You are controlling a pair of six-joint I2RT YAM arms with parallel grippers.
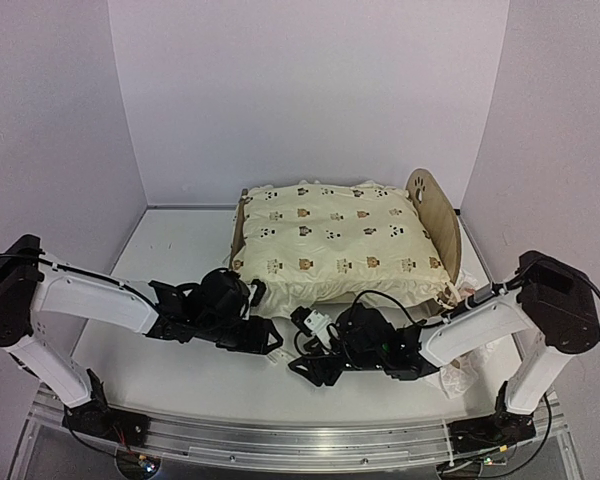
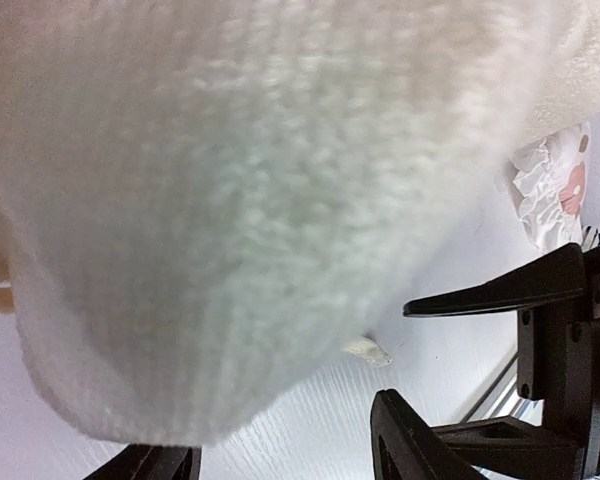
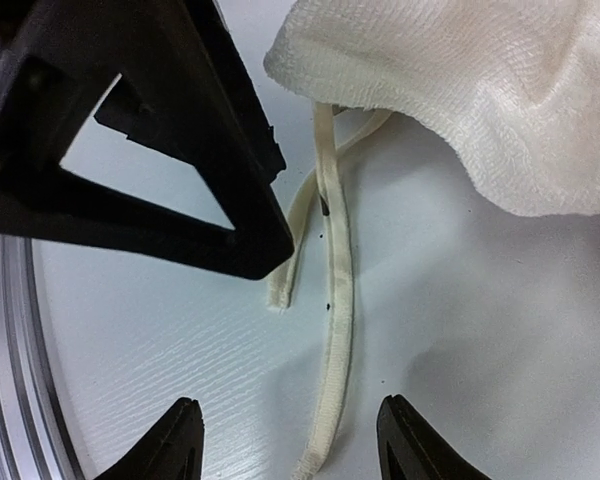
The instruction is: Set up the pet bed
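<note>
Cushion (image 1: 335, 240) lies on pet bed (image 1: 435, 215) toward worktop (image 1: 180, 250) back edge, left end effector (image 2: 275, 462) and right end effector (image 3: 290, 445) both released by its front

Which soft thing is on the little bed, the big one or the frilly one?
The big cream cushion with animals covers the pet bed; the ruffled pillow lies on the table.

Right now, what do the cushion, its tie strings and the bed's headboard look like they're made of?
The cushion looks like soft matte cream woven fabric, possibly cotton; the weave shows close up. Its tie strings look like flat cream fabric tape. The pet bed headboard looks like thin light wood, perhaps plywood, smooth, with a paw-print cutout.
</note>
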